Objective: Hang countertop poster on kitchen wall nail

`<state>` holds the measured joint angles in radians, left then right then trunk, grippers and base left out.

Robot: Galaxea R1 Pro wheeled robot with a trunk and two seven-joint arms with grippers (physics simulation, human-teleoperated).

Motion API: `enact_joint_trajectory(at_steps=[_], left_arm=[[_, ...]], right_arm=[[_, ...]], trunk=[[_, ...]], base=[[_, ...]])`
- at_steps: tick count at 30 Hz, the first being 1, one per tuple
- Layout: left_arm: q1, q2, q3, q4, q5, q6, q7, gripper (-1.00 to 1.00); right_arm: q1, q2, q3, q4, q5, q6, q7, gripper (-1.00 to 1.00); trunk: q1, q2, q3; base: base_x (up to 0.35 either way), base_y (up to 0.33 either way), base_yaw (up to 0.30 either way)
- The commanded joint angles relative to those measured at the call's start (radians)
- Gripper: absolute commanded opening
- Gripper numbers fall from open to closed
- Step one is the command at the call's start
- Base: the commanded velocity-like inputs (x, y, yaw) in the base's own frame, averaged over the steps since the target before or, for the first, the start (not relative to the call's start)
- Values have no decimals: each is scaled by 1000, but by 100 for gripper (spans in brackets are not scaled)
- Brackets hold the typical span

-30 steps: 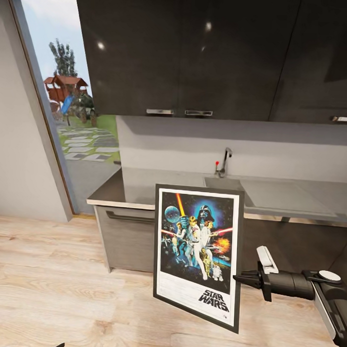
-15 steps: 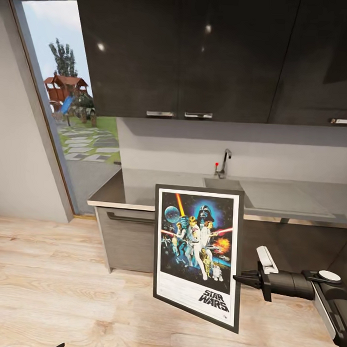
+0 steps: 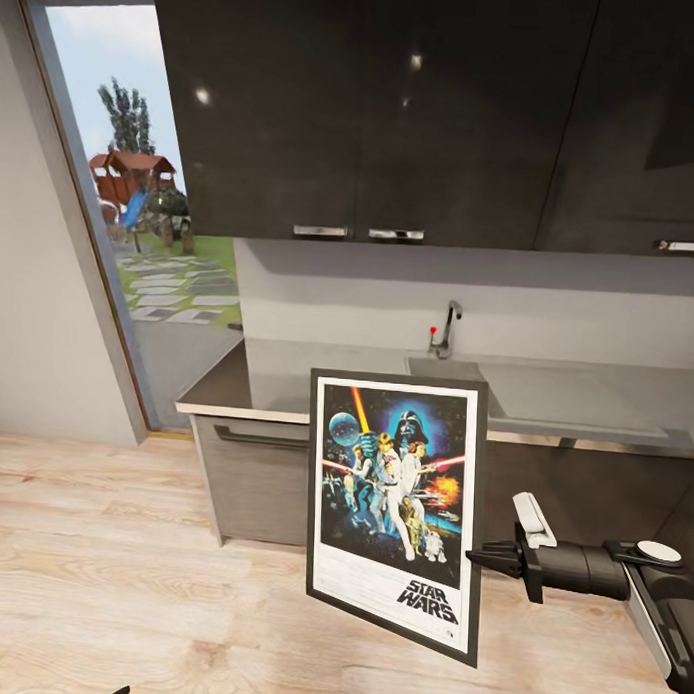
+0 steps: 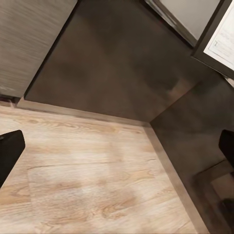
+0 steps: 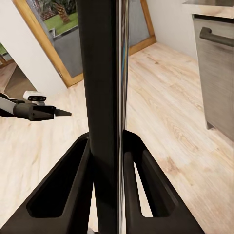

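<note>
Before the grey kitchen counter (image 3: 286,380), the right gripper (image 3: 477,558) clamps the poster (image 3: 396,504) lettered "STAR WARS" above the wooden floor (image 3: 99,569); left gripper (image 4: 117,146) spread wide.

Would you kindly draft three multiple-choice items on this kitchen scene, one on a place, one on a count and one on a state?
1. Where is the poster?
A. Flat on the countertop
B. Held upright in the air in front of the cabinet fronts
C. Hanging on the wall

2. How many handles show along the bottom of the upper cabinets in the head view?
A. One
B. Three
C. Five

3. How do the jaws of the right gripper stand?
A. Shut on the poster's edge
B. Wide open, holding nothing
C. Shut on the tap

Answers:
1 B: the poster stands clear of the kitchen countertop, its lower edge above the floor.
2 B: three chrome handles show.
3 A: in the right wrist view the right gripper has both fingers pressed against the frame.
</note>
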<state>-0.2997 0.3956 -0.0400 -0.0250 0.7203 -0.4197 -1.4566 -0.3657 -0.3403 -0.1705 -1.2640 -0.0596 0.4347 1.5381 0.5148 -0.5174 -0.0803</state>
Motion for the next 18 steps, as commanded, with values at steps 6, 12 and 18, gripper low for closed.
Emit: enact_joint_trajectory(at_steps=[6,12,18], left_arm=[[-1,0,-5,0,5,-7,-2,100],[-1,-4,-5,0,5,-7,-2,100],[-1,-6,-5,0,5,-7,-2,100]], right_arm=[[-1,0,0,0,-2,13,5,-100],[-1,0,-1,0,-3,13,5,-100],[-1,0,-1,0,-2,13,5,-100]], trunk=[[-23,40,17],[-46,82,36],[-65,117,51]], base=[[0,0,0],[0,0,0],[0,0,0]])
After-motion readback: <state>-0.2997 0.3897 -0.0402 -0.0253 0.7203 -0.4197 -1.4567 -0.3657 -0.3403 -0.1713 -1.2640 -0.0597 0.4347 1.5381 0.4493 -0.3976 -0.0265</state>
